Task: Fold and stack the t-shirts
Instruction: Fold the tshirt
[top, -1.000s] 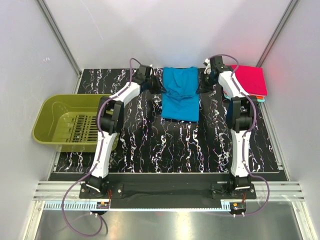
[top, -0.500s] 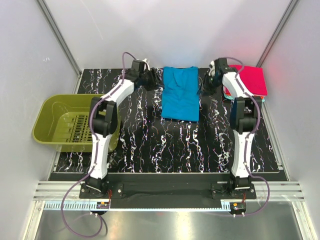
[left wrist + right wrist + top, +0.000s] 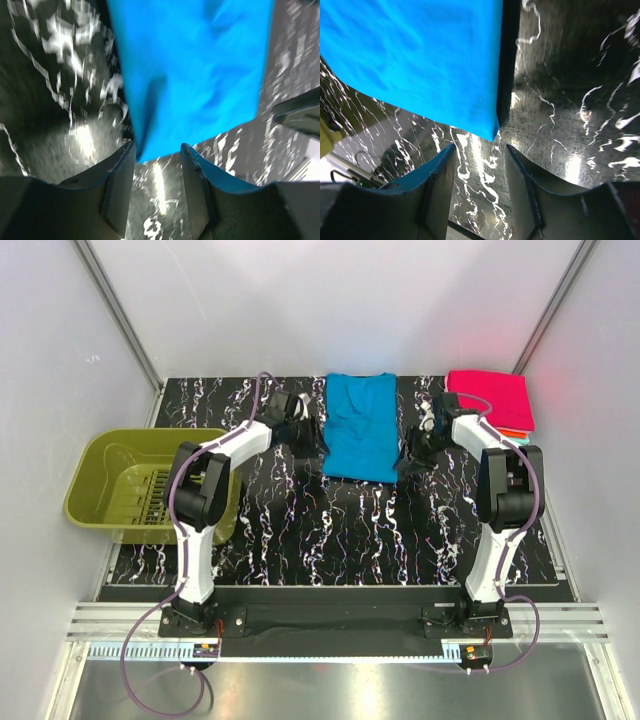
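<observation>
A blue t-shirt (image 3: 361,426), folded to a long strip, lies flat at the back middle of the black marbled table (image 3: 330,530). My left gripper (image 3: 316,440) is open and empty at the shirt's near left corner; in the left wrist view that corner (image 3: 150,145) sits just ahead of the gripper (image 3: 157,165). My right gripper (image 3: 406,462) is open and empty at the near right corner, which the right wrist view (image 3: 487,131) shows just ahead of the gripper (image 3: 480,170). A folded pink shirt (image 3: 492,398) tops a stack at the back right.
An olive-green basket (image 3: 140,485) stands at the table's left edge. An orange and a teal layer (image 3: 518,434) peek from under the pink shirt. White enclosure walls close in the back and sides.
Both grippers have moved from the middle of the shirt's sides toward me, to its near corners. The shirt now lies flatter.
</observation>
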You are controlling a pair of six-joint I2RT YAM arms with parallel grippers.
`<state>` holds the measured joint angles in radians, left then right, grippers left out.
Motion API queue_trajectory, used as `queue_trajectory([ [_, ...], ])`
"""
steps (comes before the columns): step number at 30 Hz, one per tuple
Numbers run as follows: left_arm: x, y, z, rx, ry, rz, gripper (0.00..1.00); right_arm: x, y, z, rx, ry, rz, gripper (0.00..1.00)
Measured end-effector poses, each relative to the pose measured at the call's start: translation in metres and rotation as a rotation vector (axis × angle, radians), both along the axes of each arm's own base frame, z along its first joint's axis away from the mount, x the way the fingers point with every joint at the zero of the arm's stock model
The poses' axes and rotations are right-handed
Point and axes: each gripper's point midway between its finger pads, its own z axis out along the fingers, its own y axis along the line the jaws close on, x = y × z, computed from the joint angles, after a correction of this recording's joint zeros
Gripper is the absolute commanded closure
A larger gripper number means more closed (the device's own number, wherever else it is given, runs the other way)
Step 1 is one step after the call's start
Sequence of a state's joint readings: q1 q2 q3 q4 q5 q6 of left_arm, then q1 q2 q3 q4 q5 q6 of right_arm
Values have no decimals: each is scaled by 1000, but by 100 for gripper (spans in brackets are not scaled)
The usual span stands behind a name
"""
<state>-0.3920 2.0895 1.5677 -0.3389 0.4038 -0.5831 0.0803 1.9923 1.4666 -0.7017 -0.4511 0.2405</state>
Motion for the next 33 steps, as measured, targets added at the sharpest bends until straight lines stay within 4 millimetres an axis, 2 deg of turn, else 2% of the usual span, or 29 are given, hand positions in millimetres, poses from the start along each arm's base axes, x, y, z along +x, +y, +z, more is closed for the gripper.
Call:
queue_trajectory([
  [3,-13,2,-13,21,41,-12,55,-5,3,-7,19,7,8,49],
  [12,-18,-4,-27,32,59,-30,56,3,8,-26,47,-9,17,50],
  [15,-23,-8,-39,39,84,-41,62,2,10,-31,61,-4,21,51],
  [17,-26,-9,-46,42,100,-45,74,1,10,-32,65,-5,21,51],
  [20,-29,-13,-50,38,114,-55,94,3,12,-32,78,-16,22,58],
  [21,-29,-14,-50,35,114,-57,99,3,13,-32,85,-17,22,68],
  [23,-29,-15,-49,29,113,-60,100,2,15,-33,99,-19,23,87],
  [24,-30,-15,-49,27,114,-61,100,1,16,-35,104,-12,14,100],
  [29,-44,-14,-52,13,130,-57,100,-13,17,-43,119,23,-16,100],
  [33,-79,-8,-57,38,169,-63,100,-42,11,-40,98,56,-56,100],
])
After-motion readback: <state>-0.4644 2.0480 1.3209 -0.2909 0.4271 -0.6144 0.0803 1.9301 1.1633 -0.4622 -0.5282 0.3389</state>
